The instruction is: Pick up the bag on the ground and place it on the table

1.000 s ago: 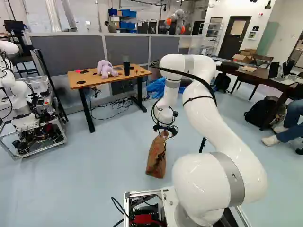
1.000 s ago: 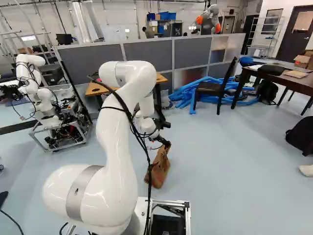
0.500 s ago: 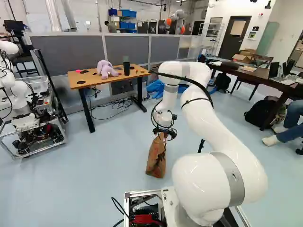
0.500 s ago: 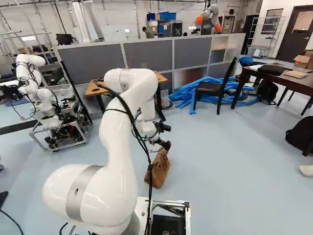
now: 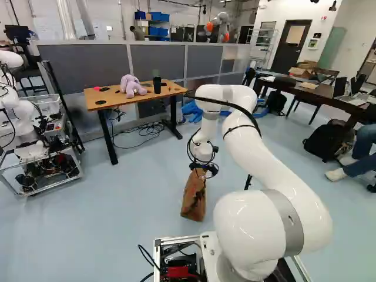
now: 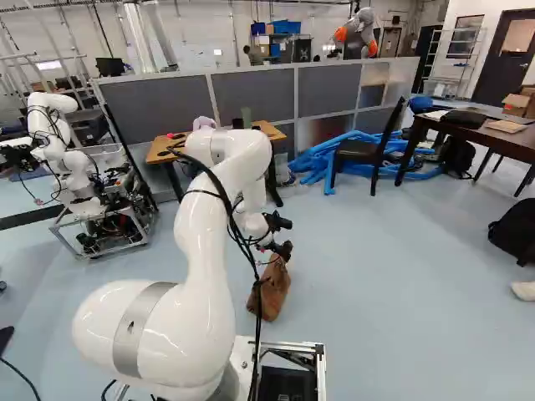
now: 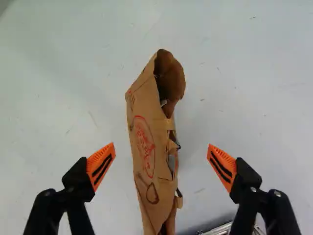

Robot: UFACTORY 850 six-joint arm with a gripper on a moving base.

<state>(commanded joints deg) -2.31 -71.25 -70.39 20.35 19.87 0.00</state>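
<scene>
In the left base view my gripper (image 5: 204, 170) is at the top of the brown paper bag (image 5: 194, 197), which stands on the floor ahead of the base. The wrist view shows the gripper (image 7: 161, 149) open wide, one orange pad on each side of the bag (image 7: 146, 142), with a gap between bag and either pad. The bag's mouth is partly open, and red print marks its side. Beyond, the wooden table (image 5: 126, 101) carries a purple plush toy (image 5: 133, 86) and a dark cup (image 5: 157, 84).
Another robot (image 5: 29, 126) stands at the left of the left base view. Grey partitions (image 5: 100, 64) run behind the table, and cables lie beneath it. Blue tubing (image 6: 322, 159), a black chair (image 6: 364, 152) and a dark table (image 6: 501, 138) are farther right.
The arm has lowered and shifted slightly, bringing the gripper down around the bag's top. Bag and base have stayed in place, and the fingers remain open.
</scene>
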